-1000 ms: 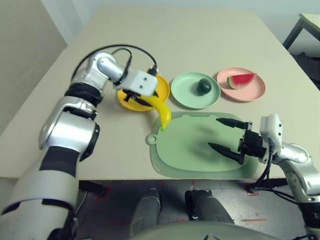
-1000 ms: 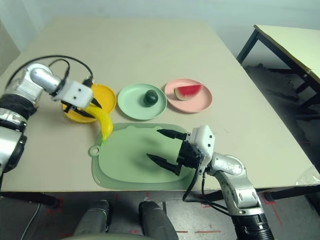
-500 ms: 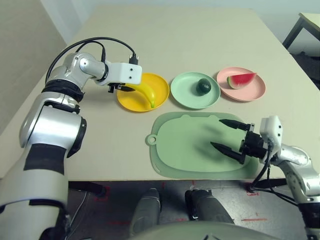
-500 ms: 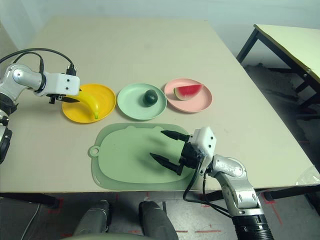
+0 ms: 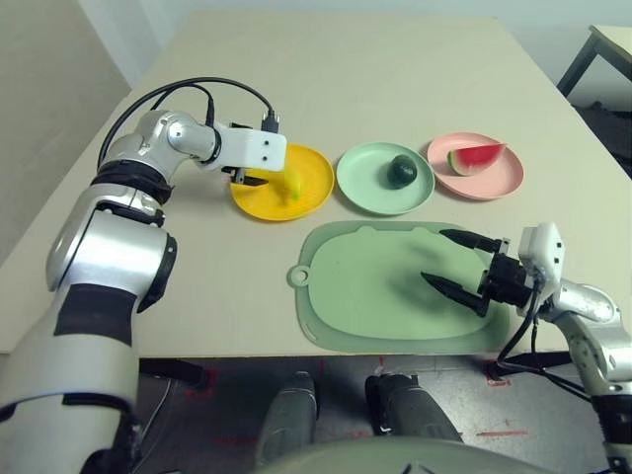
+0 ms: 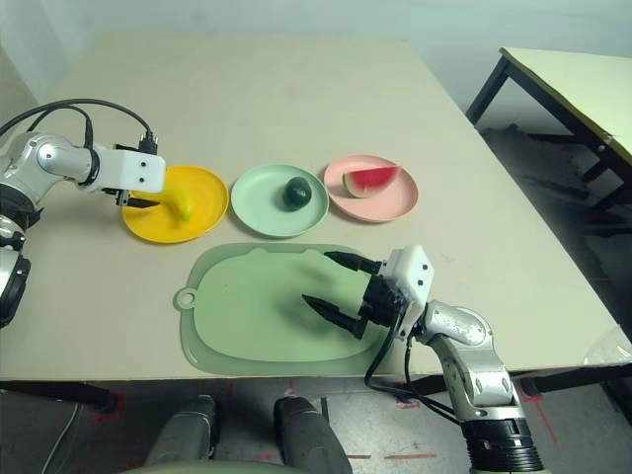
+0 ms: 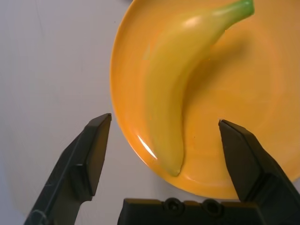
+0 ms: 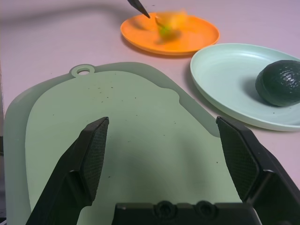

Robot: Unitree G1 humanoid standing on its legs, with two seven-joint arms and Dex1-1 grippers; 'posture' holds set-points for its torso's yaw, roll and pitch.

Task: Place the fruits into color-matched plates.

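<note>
The banana is smooth, curved and yellow with a small green tip. It lies inside the yellow-orange plate, a round, shallow, shiny plate in the upper left of the left eye view. The left gripper sits at the near-left edge of that plate, and its two black fingers are spread apart, one on each side of the banana's lower end, holding nothing. The left wrist view shows this up close; in the left eye view the white wrist block covers most of the fingers and much of the banana.

In the middle sits the pale mint green plate with the dark green avocado in it. The avocado is oval and looks bumpy in the right wrist view. To the right is the salmon pink plate holding the red watermelon wedge, which has a green rind.

Lower in the frame lies a big pale green mat with rounded corners and a ring tab. The right wrist view shows tiny dark specks on it. The right gripper hangs over the mat's right side with its pointed black fingers wide apart and empty.
</note>
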